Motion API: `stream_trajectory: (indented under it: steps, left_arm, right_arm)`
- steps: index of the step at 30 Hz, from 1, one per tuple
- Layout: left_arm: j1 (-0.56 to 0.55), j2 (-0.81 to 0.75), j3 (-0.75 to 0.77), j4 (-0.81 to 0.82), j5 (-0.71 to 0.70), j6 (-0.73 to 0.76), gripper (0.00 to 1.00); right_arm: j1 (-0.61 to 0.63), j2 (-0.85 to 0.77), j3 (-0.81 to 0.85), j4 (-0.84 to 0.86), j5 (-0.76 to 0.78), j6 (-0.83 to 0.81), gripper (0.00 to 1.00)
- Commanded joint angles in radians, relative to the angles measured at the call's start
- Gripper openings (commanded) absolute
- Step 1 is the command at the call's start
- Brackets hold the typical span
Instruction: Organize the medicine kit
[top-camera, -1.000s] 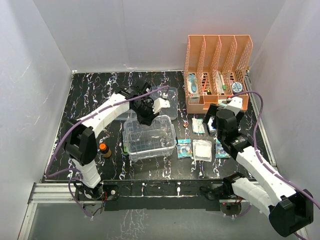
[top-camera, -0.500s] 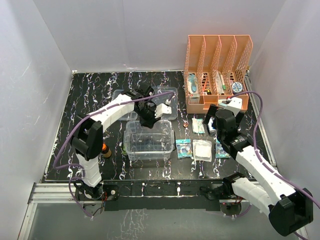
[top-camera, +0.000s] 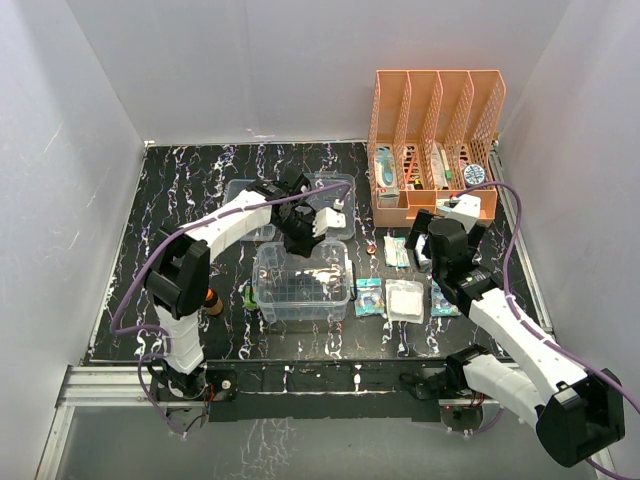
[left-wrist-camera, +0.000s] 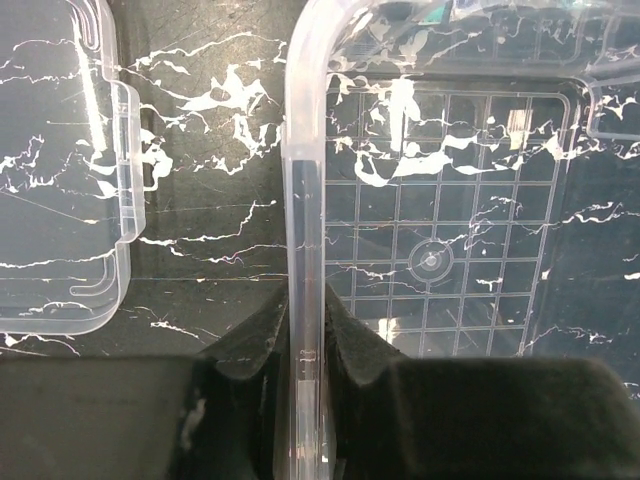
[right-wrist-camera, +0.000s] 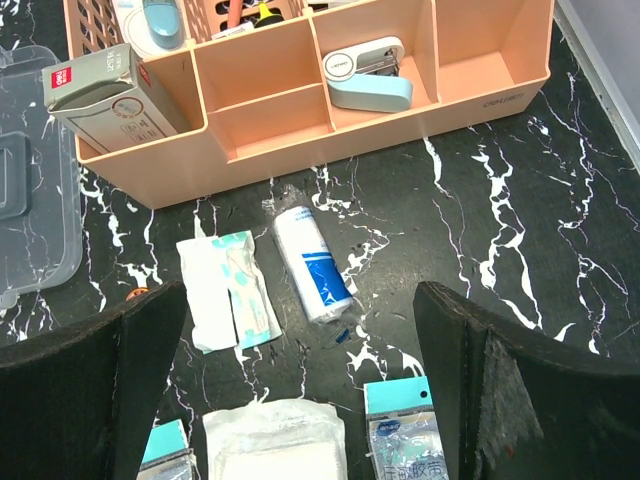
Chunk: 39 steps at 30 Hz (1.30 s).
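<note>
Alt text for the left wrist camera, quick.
The left gripper is shut on the rim of the clear box. A flat clear plastic piece lies beside it on the black marbled table.

Bright even light, faint glare, foreground seemingly blurred
</note>
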Motion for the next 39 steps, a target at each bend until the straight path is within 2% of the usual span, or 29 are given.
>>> stream_trajectory:
  steps: [1, 6, 12, 20, 24, 28, 30, 33, 39]
  left_arm:
    - [-0.008, -0.055, -0.048, 0.025, 0.010, -0.005, 0.19]
    - [-0.008, -0.083, -0.055, 0.058, -0.020, -0.028, 0.34]
    - [-0.008, -0.098, -0.004, 0.024, -0.012, -0.072, 0.39]
    - [-0.009, -0.184, 0.054, -0.009, -0.014, -0.130, 0.53]
    - [-0.008, -0.241, 0.057, 0.009, -0.041, -0.183, 0.56]
    - [-0.002, -0.315, 0.031, 0.074, -0.141, -0.298, 0.64]
    - [0.036, -0.366, -0.003, 0.114, -0.173, -0.368, 0.71]
    - [0.157, -0.458, -0.099, 0.166, -0.193, -0.458, 0.81]
    - [0.473, -0.668, -0.291, 0.169, -0.159, -0.454, 0.83]
  right_arm:
    - [0.001, 0.001, -0.001, 0.067, 0.011, 0.010, 0.97]
    - [0.000, -0.001, -0.003, 0.066, 0.007, 0.012, 0.97]
    - [0.000, -0.004, -0.005, 0.068, -0.006, 0.018, 0.97]
    - [0.001, -0.005, -0.001, 0.071, -0.017, 0.022, 0.97]
    - [0.001, -0.008, 0.004, 0.067, -0.027, 0.023, 0.97]
    - [0.001, -0.022, 0.016, 0.045, -0.034, 0.024, 0.97]
    - [0.001, -0.034, 0.021, 0.033, -0.036, 0.022, 0.98]
    - [0.002, -0.055, 0.026, 0.016, -0.036, 0.016, 0.98]
    - [0.004, -0.063, 0.026, 0.004, -0.082, 0.009, 0.98]
